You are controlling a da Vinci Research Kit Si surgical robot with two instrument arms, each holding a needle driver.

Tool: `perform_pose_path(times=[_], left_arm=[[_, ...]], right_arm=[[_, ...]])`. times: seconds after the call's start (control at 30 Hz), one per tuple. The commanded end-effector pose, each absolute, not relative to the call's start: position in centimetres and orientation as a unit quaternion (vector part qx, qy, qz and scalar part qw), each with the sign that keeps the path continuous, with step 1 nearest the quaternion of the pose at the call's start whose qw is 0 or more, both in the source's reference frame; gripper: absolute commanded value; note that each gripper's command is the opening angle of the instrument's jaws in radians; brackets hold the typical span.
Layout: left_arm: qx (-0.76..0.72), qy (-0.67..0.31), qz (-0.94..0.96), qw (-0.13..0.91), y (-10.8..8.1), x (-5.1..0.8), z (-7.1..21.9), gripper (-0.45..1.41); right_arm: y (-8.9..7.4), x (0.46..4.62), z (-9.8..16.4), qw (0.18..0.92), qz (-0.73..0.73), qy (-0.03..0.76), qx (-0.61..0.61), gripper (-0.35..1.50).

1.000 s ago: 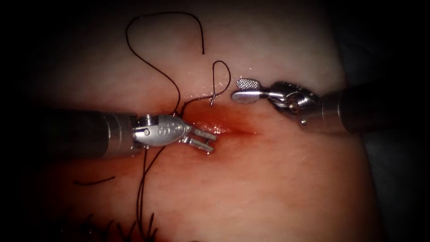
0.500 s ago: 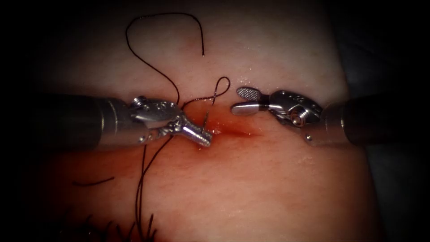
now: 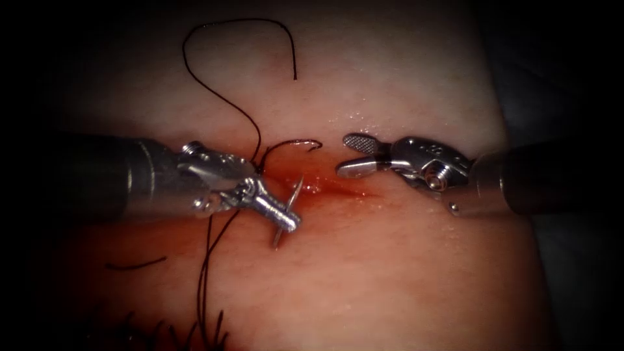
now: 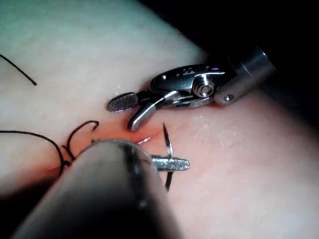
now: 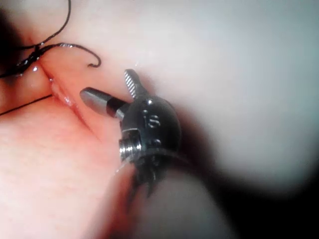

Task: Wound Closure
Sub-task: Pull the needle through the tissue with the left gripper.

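- Gripping the needle (image 3: 288, 211) near mid-curve, the left tool (image 3: 290, 221) has its jaws clamped tight; needle's out of the tissue (image 3: 390, 273), crossing its tip
- right tool (image 3: 348, 156) just sits across the cut (image 3: 338, 190), jaws apart, holding nothing
- thread (image 3: 224, 101) curls above the left tool

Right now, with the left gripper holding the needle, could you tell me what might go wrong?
1. The left gripper is shut on the needle about mid-curve, free of the tissue; its tip points toward the cut and might scratch it.
2. The thread lies looped by the left gripper and could snag.
3. The right gripper hangs open, holding nothing, close enough to bump the needle.
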State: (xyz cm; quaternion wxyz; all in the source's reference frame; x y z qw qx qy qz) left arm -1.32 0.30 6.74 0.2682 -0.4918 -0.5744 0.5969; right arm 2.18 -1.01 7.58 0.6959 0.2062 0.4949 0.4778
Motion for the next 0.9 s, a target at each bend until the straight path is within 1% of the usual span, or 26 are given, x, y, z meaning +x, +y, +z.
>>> perform_pose_path(times=[0.03,0.13,0.2,0.23,0.33,0.4,0.43,0.5,0.63,0.73,0.9], left_arm=[[-0.516,-0.541,0.613,0.255,0.34,-1.35,6.67,-0.45],[-0.558,-0.488,0.637,0.213,0.38,-1.30,6.50,-0.45],[-0.599,-0.418,0.665,0.156,0.39,-1.27,6.42,-0.45],[-0.606,-0.395,0.675,0.145,0.40,-1.26,6.41,-0.45],[-0.624,-0.348,0.691,0.109,0.42,-1.24,6.37,-0.45],[-0.628,-0.341,0.692,0.102,0.45,-1.24,6.35,-0.45],[-0.633,-0.323,0.697,0.092,0.50,-1.24,6.33,-0.45],[-0.639,-0.293,0.707,0.078,0.58,-1.23,6.30,-0.45],[-0.651,-0.226,0.723,0.050,0.79,-1.22,6.26,-0.45],[-0.655,-0.181,0.733,0.030,0.92,-1.20,6.23,-0.45],[-0.663,-0.121,0.738,0.018,1.18,-1.17,6.18,-0.45]], right_arm=[[-1.06,2.25,7.62,0.696,0.478,0.495,0.207,0.62],[-1.06,2.25,7.62,0.696,0.479,0.494,0.205,0.69],[-1.06,2.24,7.62,0.697,0.479,0.494,0.201,0.69],[-1.06,2.24,7.62,0.697,0.479,0.494,0.201,0.69],[-1.05,2.25,7.63,0.697,0.479,0.494,0.200,0.61],[-1.05,2.25,7.63,0.697,0.480,0.494,0.200,0.57],[-1.04,2.25,7.63,0.697,0.480,0.494,0.200,0.51],[-1.05,2.25,7.63,0.697,0.479,0.494,0.200,0.47],[-1.06,2.25,7.64,0.698,0.479,0.494,0.200,0.34],[-1.06,2.25,7.64,0.698,0.479,0.494,0.200,0.34],[-1.08,2.26,7.64,0.696,0.480,0.494,0.201,0.27]])
